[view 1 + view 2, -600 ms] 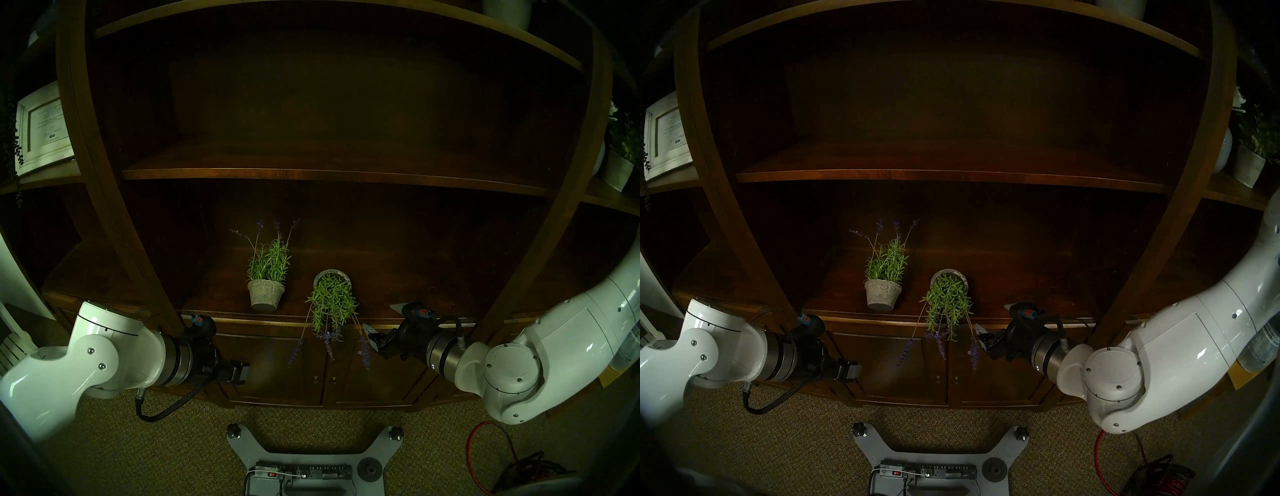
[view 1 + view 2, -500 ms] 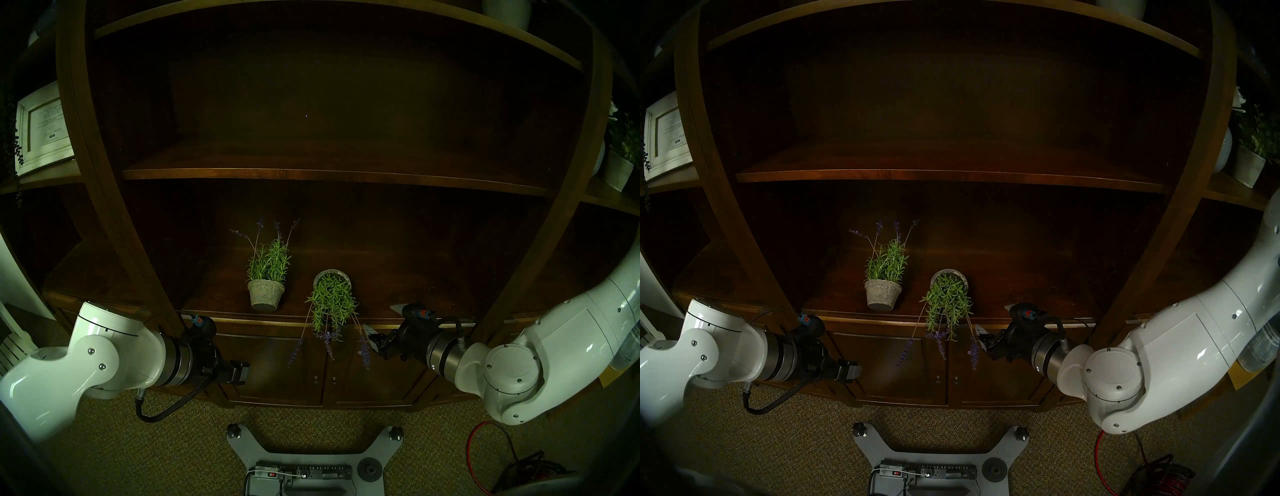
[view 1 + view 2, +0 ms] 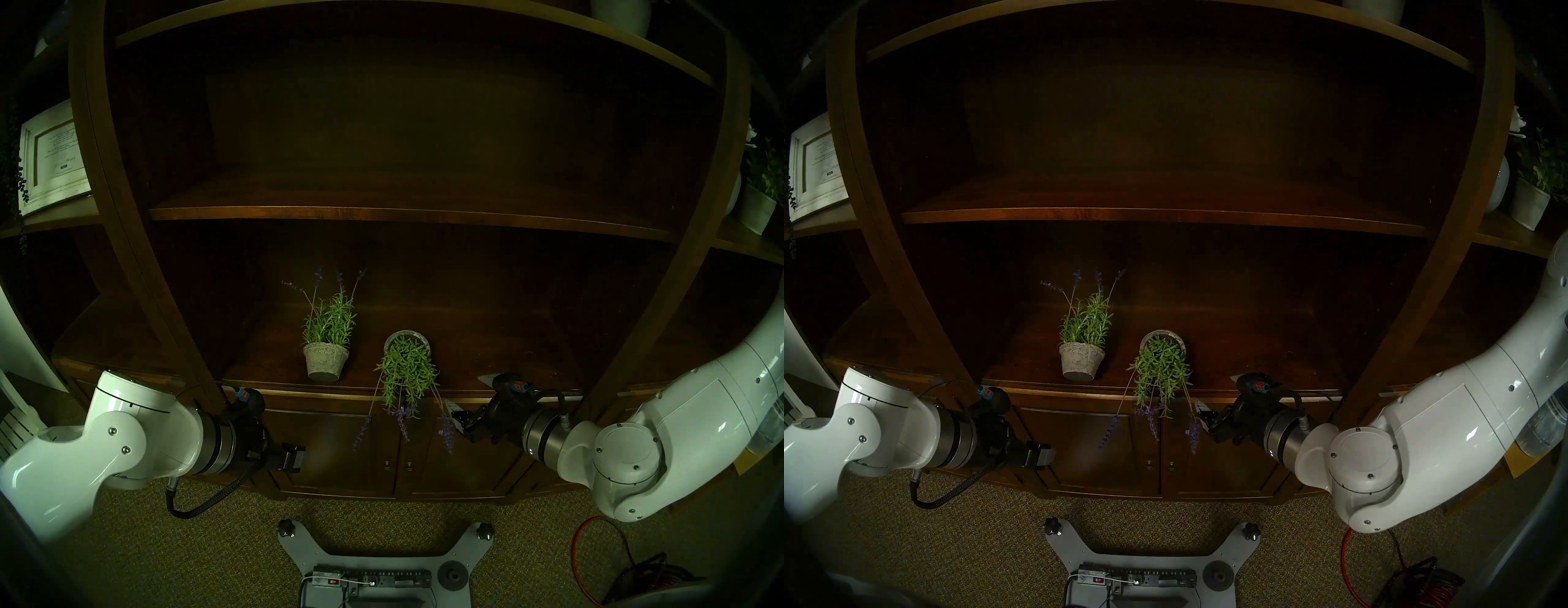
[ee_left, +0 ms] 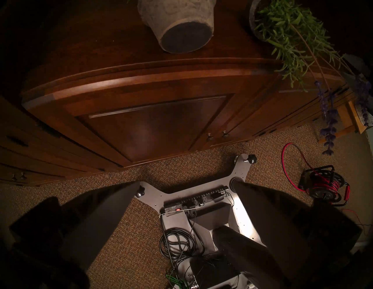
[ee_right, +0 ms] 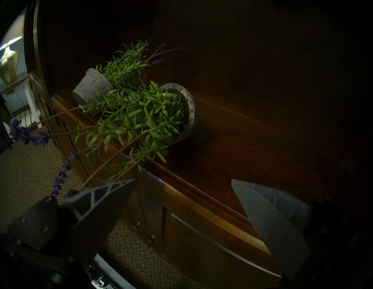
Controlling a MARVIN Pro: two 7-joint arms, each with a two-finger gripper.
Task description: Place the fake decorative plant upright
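Observation:
Two fake lavender plants in grey pots lie on the lower shelf [image 3: 509, 352] of a dark wooden cabinet. The left plant [image 3: 326, 339] lies on its side. The right plant [image 3: 407, 373] lies tipped toward me, its pot mouth [image 3: 406, 337] facing forward. Its green foliage [image 5: 141, 117] and purple flower stems hang over the shelf's front edge. My right gripper [image 3: 469, 395] is open, just right of the hanging stems at shelf-edge height, and holds nothing. My left gripper [image 3: 297, 456] is open too [image 4: 185, 181], lower down in front of the cabinet door, left of the plants.
A shelf board [image 3: 382, 214] runs above the plants. Below the shelf are cabinet doors [image 3: 339, 450] with small knobs. On the carpet are my base plate [image 3: 373, 552] with a power strip and a red cable reel [image 4: 323, 187]. A picture frame [image 3: 51, 157] and another potted plant [image 3: 759, 199] occupy the side shelves.

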